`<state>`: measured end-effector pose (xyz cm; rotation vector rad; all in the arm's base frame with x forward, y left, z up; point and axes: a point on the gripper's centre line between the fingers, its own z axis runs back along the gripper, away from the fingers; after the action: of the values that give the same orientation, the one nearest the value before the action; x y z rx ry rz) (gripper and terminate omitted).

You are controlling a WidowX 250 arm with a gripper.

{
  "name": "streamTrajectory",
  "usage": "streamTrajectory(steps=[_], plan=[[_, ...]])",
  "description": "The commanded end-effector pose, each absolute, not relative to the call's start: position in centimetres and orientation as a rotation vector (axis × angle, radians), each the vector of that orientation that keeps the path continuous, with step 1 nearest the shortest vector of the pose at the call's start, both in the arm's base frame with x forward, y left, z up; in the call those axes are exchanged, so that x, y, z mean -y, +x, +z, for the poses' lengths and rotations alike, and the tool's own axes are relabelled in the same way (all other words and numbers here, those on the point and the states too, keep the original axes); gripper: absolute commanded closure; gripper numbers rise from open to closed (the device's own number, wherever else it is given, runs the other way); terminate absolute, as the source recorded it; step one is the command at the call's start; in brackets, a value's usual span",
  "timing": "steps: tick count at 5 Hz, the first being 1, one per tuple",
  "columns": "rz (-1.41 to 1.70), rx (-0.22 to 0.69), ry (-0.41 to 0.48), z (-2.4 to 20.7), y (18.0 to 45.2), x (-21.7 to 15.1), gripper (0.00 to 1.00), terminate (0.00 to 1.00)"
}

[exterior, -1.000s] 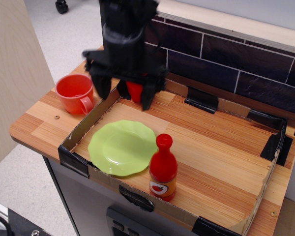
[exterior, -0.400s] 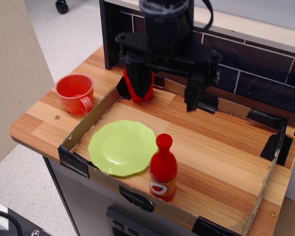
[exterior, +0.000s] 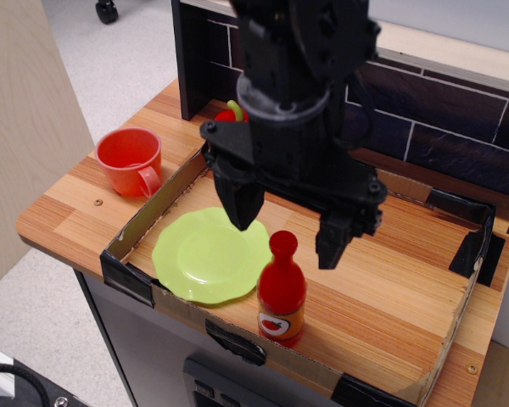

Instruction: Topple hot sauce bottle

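The hot sauce bottle (exterior: 282,292) stands upright near the front wall of the cardboard tray (exterior: 237,339), right of the green plate. It is glossy red with a round cap and an orange label with a chili. My black gripper (exterior: 286,229) hangs just above and behind the bottle's cap. It is open and empty, with one finger (exterior: 242,202) to the left of the cap and the other (exterior: 333,242) to its right. Neither finger touches the bottle.
A light green plate (exterior: 210,254) lies in the tray's left part. An orange-red cup (exterior: 133,159) stands outside the tray at the left. A red bell pepper (exterior: 236,115) with a green stem peeks out behind the arm. A dark tiled wall (exterior: 441,119) runs along the back.
The gripper has moved forward from the back of the tray to just above the bottle's cap. It now hides most of the pepper. The bottle has not moved.
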<state>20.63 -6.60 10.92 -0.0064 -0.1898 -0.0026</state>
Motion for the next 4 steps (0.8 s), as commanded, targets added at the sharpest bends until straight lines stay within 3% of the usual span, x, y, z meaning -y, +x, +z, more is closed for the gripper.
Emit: streamTrajectory(steps=[1, 2, 3, 4], plan=[[0.034, 0.203, 0.005, 9.91, 20.69, 6.44, 0.0, 0.0], [0.061, 0.19, 0.004, 9.74, 20.62, 6.25, 0.0, 0.0], [0.087, 0.165, -0.016, 9.9, 20.85, 6.38, 1.0, 0.0], [0.136, 0.129, -0.044, 10.03, 21.53, 6.54, 1.0, 0.0]])
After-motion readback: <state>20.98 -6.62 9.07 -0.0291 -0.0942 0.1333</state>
